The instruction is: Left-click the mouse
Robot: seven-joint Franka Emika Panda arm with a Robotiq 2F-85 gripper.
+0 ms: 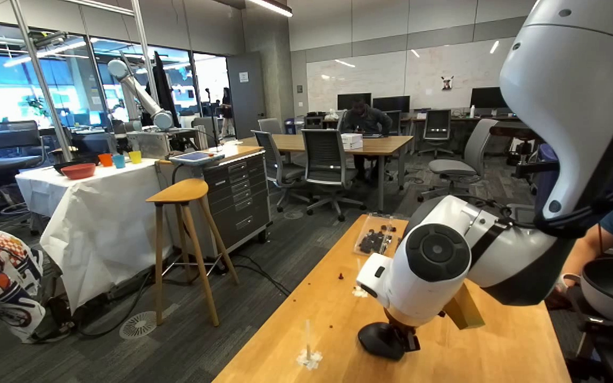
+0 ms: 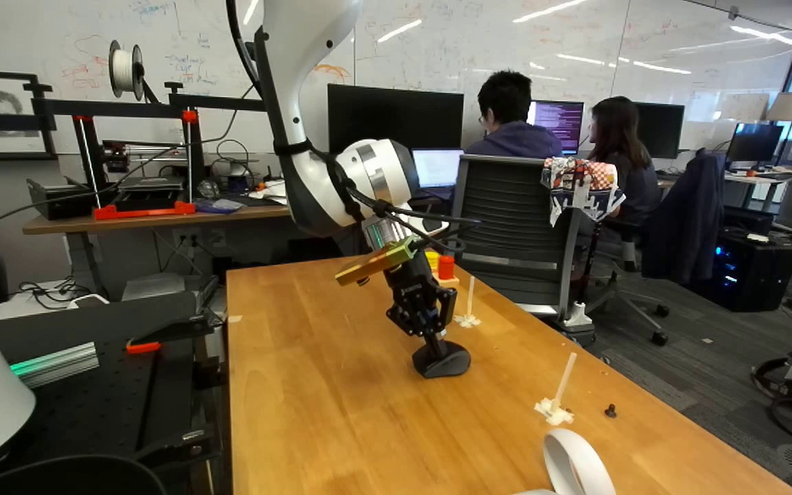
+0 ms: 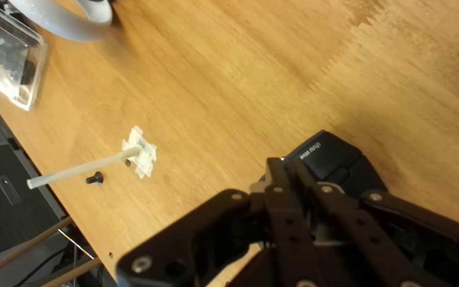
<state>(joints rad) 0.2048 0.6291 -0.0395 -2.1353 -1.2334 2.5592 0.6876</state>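
The mouse (image 1: 380, 340) is small, black and low-domed and lies on the wooden table (image 2: 300, 392). It also shows in an exterior view (image 2: 445, 360) and in the wrist view (image 3: 329, 153), where its buttons, wheel and white lettering are visible. My gripper (image 3: 287, 162) is shut with its fingertips together and nothing between them. It points down at the mouse; in the wrist view the fingertips overlap the mouse's edge, beside the lettered button. In an exterior view the fingertips (image 2: 435, 339) meet the mouse's top outline. I cannot tell if they press on it. The fingers hide part of the mouse.
A thin upright stick (image 2: 564, 381) is taped to the table near its edge, with another stick (image 2: 470, 297) further back. A small dark screw (image 3: 95, 178) lies nearby. A white ring-shaped object (image 2: 578, 464) and a clear tray (image 3: 34, 75) of dark bits are on the table.
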